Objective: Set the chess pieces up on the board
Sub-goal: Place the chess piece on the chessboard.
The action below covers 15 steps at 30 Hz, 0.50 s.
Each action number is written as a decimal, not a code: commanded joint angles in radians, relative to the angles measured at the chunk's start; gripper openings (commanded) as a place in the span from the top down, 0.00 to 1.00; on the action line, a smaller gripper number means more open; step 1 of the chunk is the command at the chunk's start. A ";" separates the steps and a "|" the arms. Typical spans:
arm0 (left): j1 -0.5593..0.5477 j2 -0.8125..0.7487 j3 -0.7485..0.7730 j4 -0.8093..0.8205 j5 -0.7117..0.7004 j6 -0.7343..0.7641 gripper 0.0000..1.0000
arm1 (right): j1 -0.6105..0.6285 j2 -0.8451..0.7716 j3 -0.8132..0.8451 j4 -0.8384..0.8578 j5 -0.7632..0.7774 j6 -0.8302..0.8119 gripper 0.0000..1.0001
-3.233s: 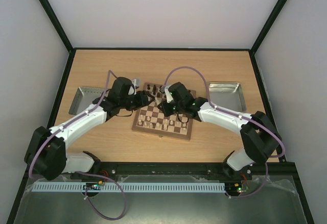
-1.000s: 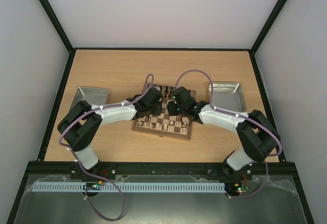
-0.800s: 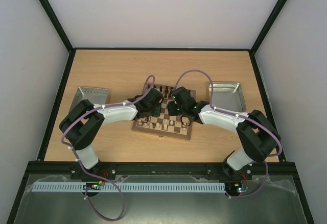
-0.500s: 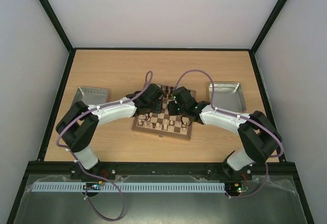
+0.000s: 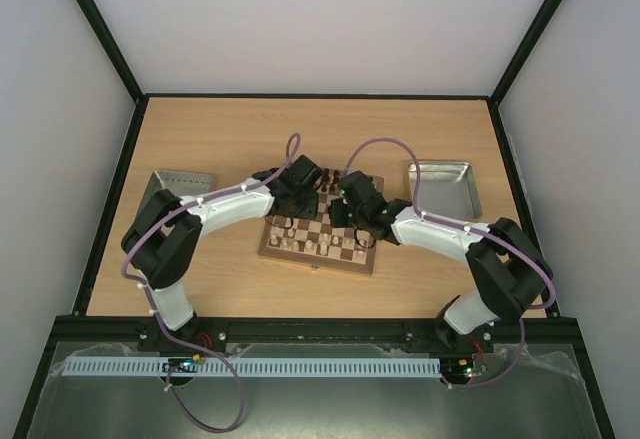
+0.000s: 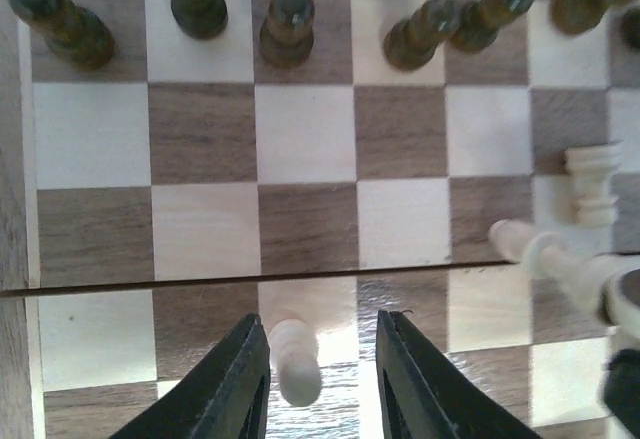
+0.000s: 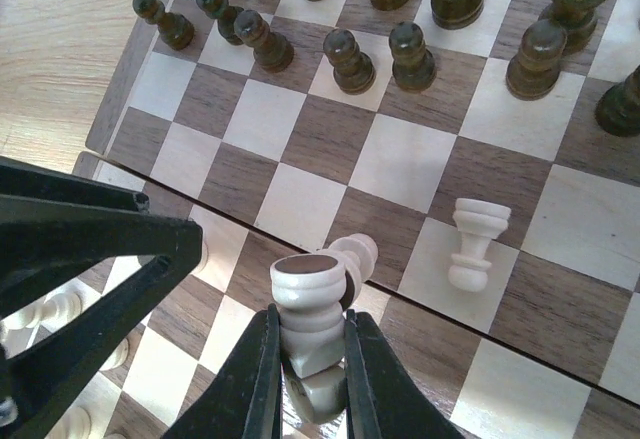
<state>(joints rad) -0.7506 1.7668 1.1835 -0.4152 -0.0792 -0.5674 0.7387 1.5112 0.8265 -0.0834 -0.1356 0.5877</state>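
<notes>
The board [image 5: 315, 265] lies mid-table, with dark chess pieces [image 7: 350, 59] along its far rows and cream ones [image 5: 300, 244] near the front. My left gripper [image 6: 322, 321] is open around a cream pawn [image 6: 297, 362]. The pawn stands close to the left finger, with a gap to the right one. My right gripper [image 7: 310, 314] is shut on a cream piece [image 7: 308, 284], held above the board with its base facing the camera. Both grippers hang over the board's middle: left gripper [image 5: 305, 199], right gripper [image 5: 342, 214].
A cream piece [image 7: 357, 251] lies tipped over just behind the held one, and a cream pawn [image 7: 472, 242] lies on its side to the right. The left gripper's fingers [image 7: 110, 244] sit close beside my right gripper. Grey metal trays stand left [image 5: 165, 184] and right [image 5: 445, 187] of the board.
The left arm's wrist has moved toward the far side of the board. The right arm has hardly moved.
</notes>
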 commanded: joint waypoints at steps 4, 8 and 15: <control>0.013 0.039 0.018 -0.072 0.022 -0.002 0.69 | -0.004 -0.027 -0.010 0.020 0.007 0.006 0.94; 0.013 0.036 0.018 -0.068 0.022 0.000 0.78 | -0.005 -0.026 -0.010 0.020 0.005 0.006 0.94; 0.013 0.037 0.019 -0.072 -0.006 0.009 0.85 | -0.004 -0.023 -0.012 0.023 0.002 0.009 0.94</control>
<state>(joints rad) -0.7448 1.7988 1.1835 -0.4614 -0.0639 -0.5678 0.7387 1.5108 0.8223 -0.0795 -0.1398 0.5884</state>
